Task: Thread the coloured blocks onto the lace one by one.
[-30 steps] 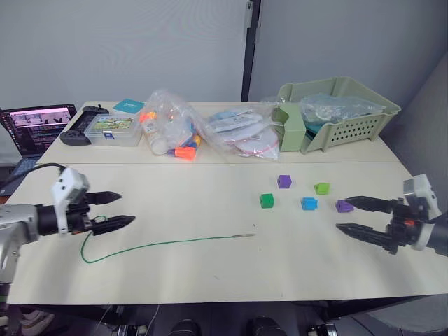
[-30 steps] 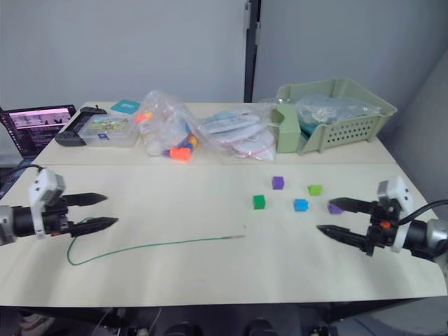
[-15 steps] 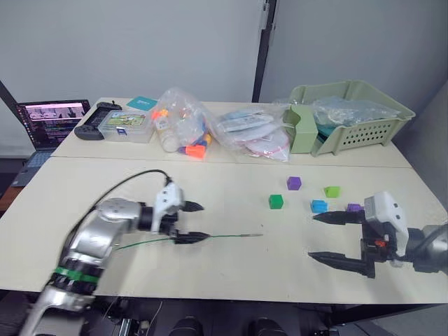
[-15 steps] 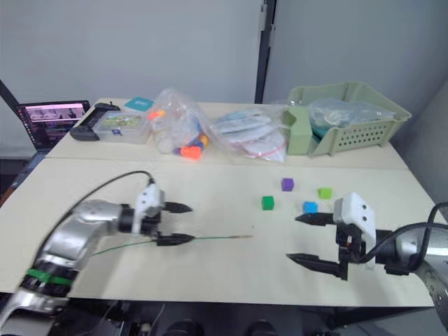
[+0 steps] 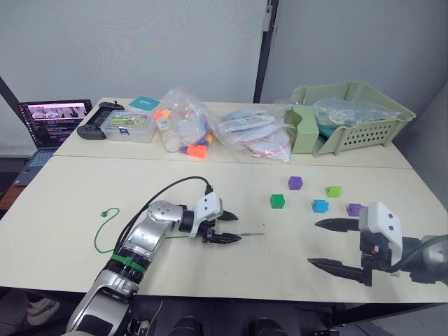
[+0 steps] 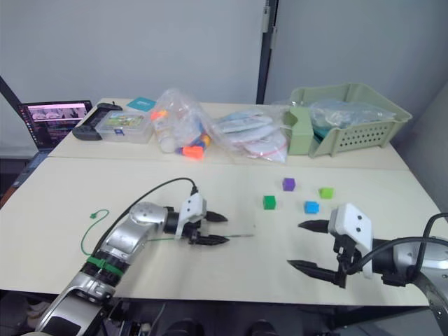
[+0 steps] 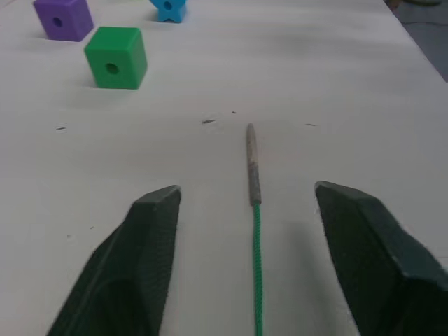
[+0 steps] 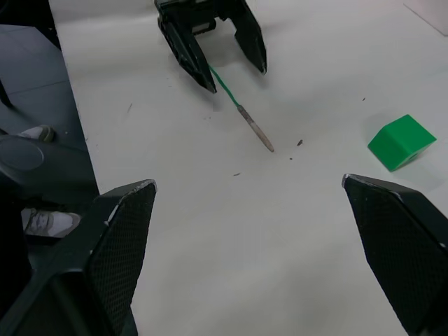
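Note:
The green lace (image 5: 150, 241) lies across the table, with its loop end (image 5: 103, 213) at the left and its stiff tip (image 7: 251, 159) pointing right. My left gripper (image 5: 237, 229) is open and straddles the cord just behind the tip, its fingers (image 7: 143, 262) down near the table. To the right of the tip are a dark green block (image 5: 277, 201), a purple block (image 5: 295, 183), a lime block (image 5: 332, 191), a blue block (image 5: 320, 206) and a second purple block (image 5: 353, 209). My right gripper (image 5: 313, 243) is open and empty, just nearer than the blue and purple blocks.
Clear bags of orange toys (image 5: 183, 133) and papers (image 5: 252, 131) lie along the back of the table. A pale green basket (image 5: 350, 115) stands at the back right. A laptop (image 5: 52, 122), a controller (image 5: 98, 127) and a plastic box (image 5: 129, 126) sit at the back left.
My left gripper has moved right along the lace, from its loop end to just behind the tip, still open. The right gripper has moved left and nearer.

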